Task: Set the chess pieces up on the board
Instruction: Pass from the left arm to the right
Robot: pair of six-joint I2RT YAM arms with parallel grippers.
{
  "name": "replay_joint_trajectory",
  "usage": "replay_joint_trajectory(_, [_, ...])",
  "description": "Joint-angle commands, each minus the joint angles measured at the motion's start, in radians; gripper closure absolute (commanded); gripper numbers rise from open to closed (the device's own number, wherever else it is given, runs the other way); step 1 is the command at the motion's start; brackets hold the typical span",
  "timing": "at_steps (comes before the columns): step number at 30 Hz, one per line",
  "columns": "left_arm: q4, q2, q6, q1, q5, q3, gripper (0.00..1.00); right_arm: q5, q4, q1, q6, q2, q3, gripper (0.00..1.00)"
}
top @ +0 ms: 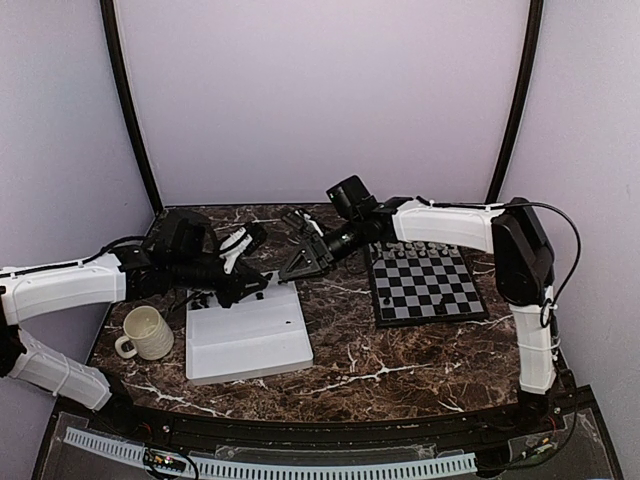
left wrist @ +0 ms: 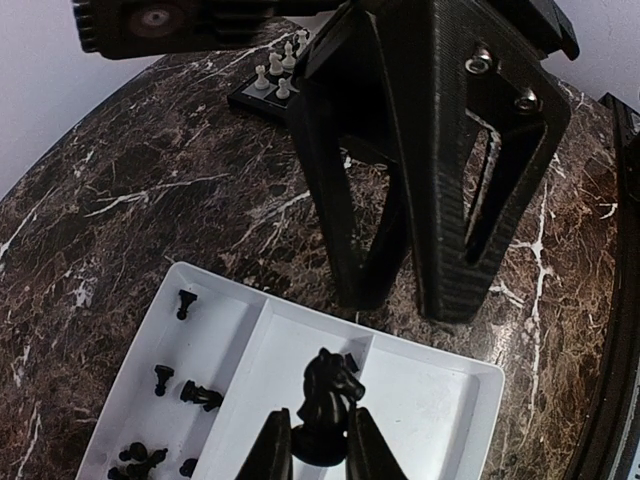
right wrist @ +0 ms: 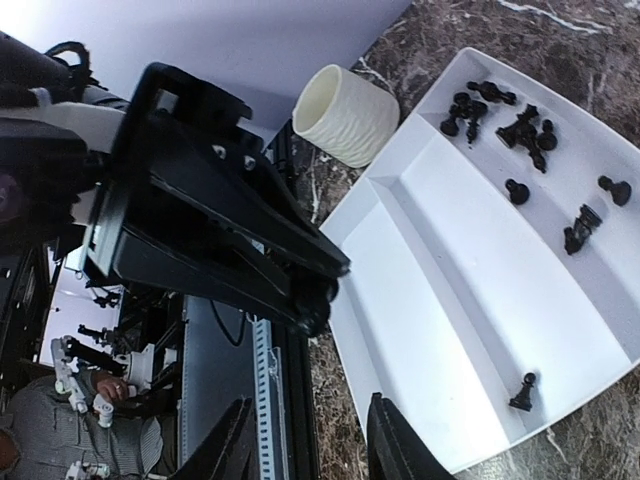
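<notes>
My left gripper (left wrist: 318, 422) is shut on a black knight (left wrist: 330, 385), held upright above the white tray (left wrist: 430, 400). In the top view the left gripper (top: 254, 285) hangs over the tray's far edge. My right gripper (right wrist: 310, 428) is open and empty. It faces the left gripper (right wrist: 220, 230) a short way off, and its ribbed fingers (left wrist: 480, 200) fill the left wrist view. Several black chess pieces (right wrist: 520, 130) lie in the tray's outer compartment. The board (top: 425, 285) lies at the right with white pieces (top: 420, 248) on its far rows.
A cream ribbed mug (top: 147, 332) stands left of the tray (top: 250, 350). The right arm (top: 450, 225) reaches across the board's far side. Dark marble table (top: 380, 365) lies around them, and walls enclose the back and sides.
</notes>
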Motion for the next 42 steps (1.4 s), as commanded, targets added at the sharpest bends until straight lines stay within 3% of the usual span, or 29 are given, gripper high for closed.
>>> replay_joint_trajectory(1, [0.034,-0.012,0.019,-0.01,0.029,-0.006,0.89,-0.106,0.189,0.011,0.182,0.014,-0.013,0.61])
replay_joint_trajectory(20, [0.035,-0.007,0.025,-0.027,0.046,-0.007,0.88,-0.114,0.306,0.036,0.321,0.082,0.009,0.78])
replay_joint_trajectory(29, [0.034,0.002,0.024,-0.031,0.021,-0.007,0.87,-0.134,0.367,0.04,0.366,0.083,-0.012,1.0])
replay_joint_trajectory(31, [0.028,0.013,0.017,-0.031,0.005,-0.004,0.81,-0.13,0.341,0.039,0.332,0.076,-0.005,1.0])
replay_joint_trajectory(33, [0.028,0.011,0.012,-0.032,-0.005,0.0,0.68,-0.11,0.246,0.035,0.233,0.068,0.021,1.0])
replay_joint_trajectory(35, [0.041,-0.009,0.008,-0.033,-0.029,-0.011,0.55,-0.02,0.056,0.027,0.042,0.05,0.071,1.0])
replay_joint_trajectory(37, [0.058,-0.046,-0.009,-0.033,-0.121,-0.023,0.51,0.138,-0.141,0.023,-0.174,0.015,0.111,1.0])
replay_joint_trajectory(40, [0.06,-0.101,-0.049,-0.029,-0.485,-0.015,0.4,0.393,-0.269,0.018,-0.402,-0.078,0.054,1.0])
replay_joint_trajectory(42, [0.074,-0.154,-0.052,-0.026,-0.603,-0.006,0.26,0.508,-0.287,0.01,-0.494,-0.161,-0.033,1.0])
